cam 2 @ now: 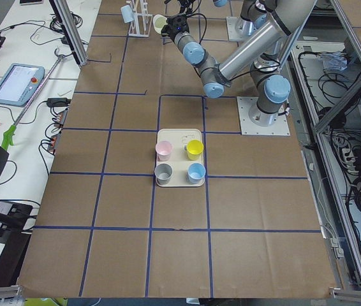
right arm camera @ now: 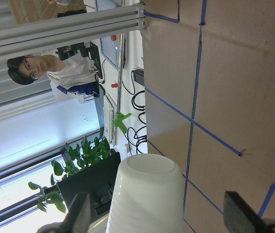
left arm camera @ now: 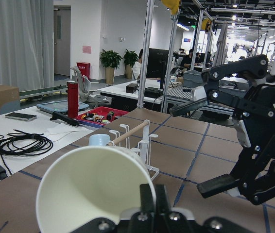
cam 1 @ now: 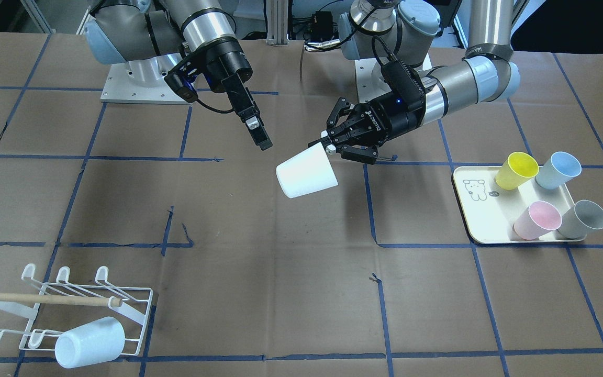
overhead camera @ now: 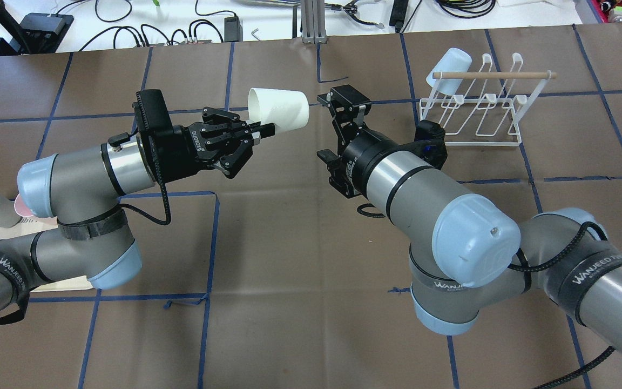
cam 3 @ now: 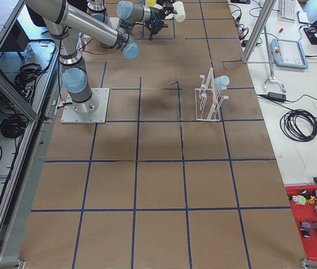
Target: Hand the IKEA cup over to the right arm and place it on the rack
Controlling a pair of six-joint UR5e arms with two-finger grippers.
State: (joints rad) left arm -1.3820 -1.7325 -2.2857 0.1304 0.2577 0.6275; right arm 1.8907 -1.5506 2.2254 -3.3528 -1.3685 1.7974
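Observation:
The white IKEA cup point(cam 1: 306, 171) hangs tilted above the table's middle, with my left gripper point(cam 1: 331, 145) shut on its rim. From overhead the cup point(overhead camera: 278, 108) points its base toward my right gripper point(overhead camera: 343, 101), which is open and a short gap away, not touching. The right wrist view shows the cup's base point(right arm camera: 149, 194) ahead, between the spread fingers point(right arm camera: 79, 216). In the left wrist view the cup point(left arm camera: 94, 189) is pinched at the rim. The white wire rack point(cam 1: 71, 303) stands at the table's right end and holds a pale blue cup point(cam 1: 89, 341).
A cream tray point(cam 1: 482, 220) on the robot's left carries yellow point(cam 1: 516, 170), blue point(cam 1: 558, 170), pink point(cam 1: 537, 220) and grey point(cam 1: 584, 219) cups. The brown paper table has blue tape lines. A person point(right arm camera: 35, 70) shows beyond the far edge.

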